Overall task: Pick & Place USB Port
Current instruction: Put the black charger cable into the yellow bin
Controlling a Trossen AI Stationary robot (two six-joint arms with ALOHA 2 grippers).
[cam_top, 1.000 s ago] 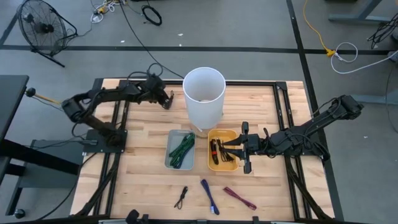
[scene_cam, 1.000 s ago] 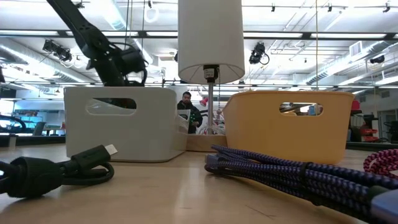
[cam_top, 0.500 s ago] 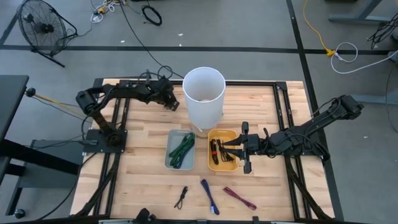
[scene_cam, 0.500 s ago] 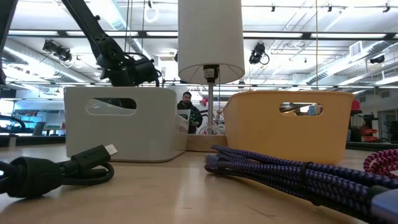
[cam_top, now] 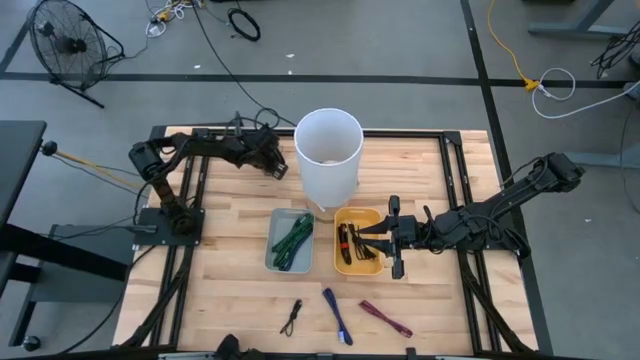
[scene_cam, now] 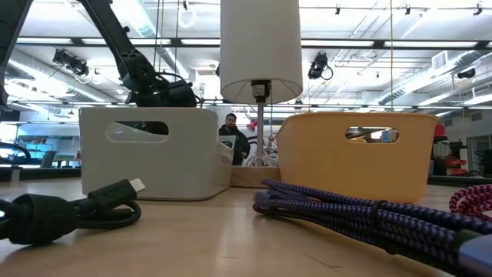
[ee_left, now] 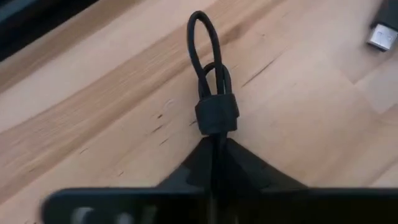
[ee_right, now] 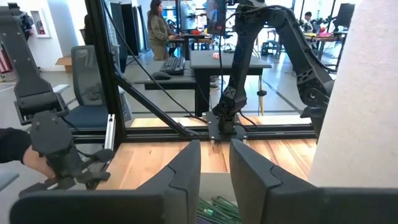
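A black USB cable, bundled with a band and a loop sticking out past it, lies on the wooden table at its far left part, beside the white tube. The left gripper is down on it, fingers closing around the cable just behind the band. A silver plug lies near it on the wood.

Toward the front stand a grey bin with green cables and a yellow bin with dark cables. The right gripper hangs over the yellow bin, fingers a little apart, holding nothing.

At the front edge lie a second black cable, a blue cable and a red cable
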